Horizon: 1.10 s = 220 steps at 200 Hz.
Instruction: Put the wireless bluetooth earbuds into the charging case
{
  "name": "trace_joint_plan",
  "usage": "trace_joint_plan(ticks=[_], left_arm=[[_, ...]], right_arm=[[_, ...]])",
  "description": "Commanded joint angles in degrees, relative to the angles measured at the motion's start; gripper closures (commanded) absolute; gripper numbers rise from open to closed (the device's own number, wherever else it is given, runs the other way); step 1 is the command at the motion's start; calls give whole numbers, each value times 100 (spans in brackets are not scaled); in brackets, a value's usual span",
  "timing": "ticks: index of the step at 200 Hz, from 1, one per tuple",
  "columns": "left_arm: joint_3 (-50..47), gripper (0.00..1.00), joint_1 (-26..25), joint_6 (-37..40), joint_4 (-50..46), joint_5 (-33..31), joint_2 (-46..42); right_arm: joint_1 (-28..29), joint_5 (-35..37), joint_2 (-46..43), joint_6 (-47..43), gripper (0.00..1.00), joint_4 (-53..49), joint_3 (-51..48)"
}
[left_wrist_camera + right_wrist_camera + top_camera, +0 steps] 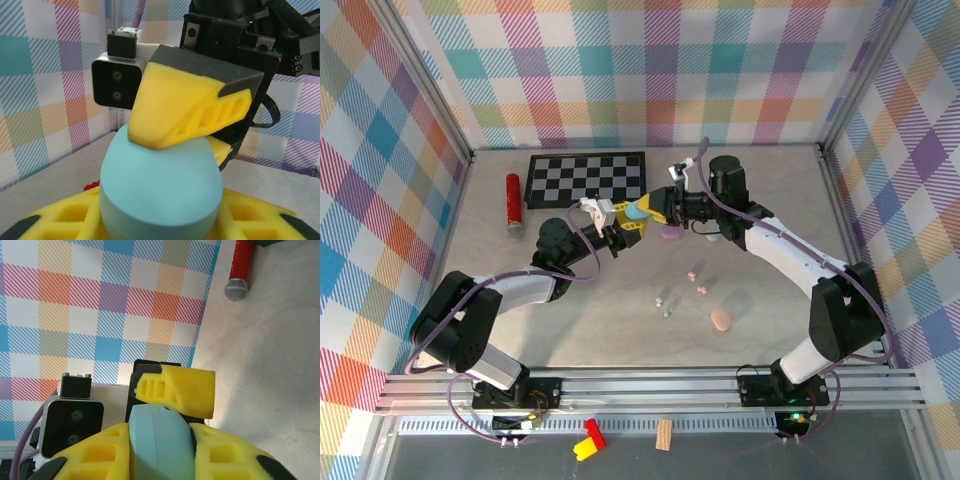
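right gripper (655,207): clamped on smooth oval blue case (160,185), held aloft | left gripper (623,228): yellow ribbed fingers (47,220) pinch the same case from the opposite end | earbuds (701,290): tiny, scattered on open table (570,320) nearer the bases, well apart from the case | surface: pale, marbled; plaid walls (380,150) close three sides

Plaid-walled booth around a pale work table.
Pastel checked walls (670,70) close in three sides, joined by aluminium corner posts (428,78); the tabletop (770,200) is beige and faintly marbled, evenly lit, with a slotted metal rail (650,388) along its near edge.
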Motion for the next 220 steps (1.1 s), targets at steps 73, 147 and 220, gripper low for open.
trace_joint_plan(ticks=[73,147,220], left_arm=[[-766,0,12,533,-829,-687,-579],[-1366,0,-47,716,-1994,-1204,-1666],[-1263,0,-71,805,-2693,-1531,-2047]], right_arm=[[-493,2010,406,-1825,80,-874,-662],[271,2422,2277,-2120,80,-986,413],[718,2933,3056,-2150,66,-1402,1176]])
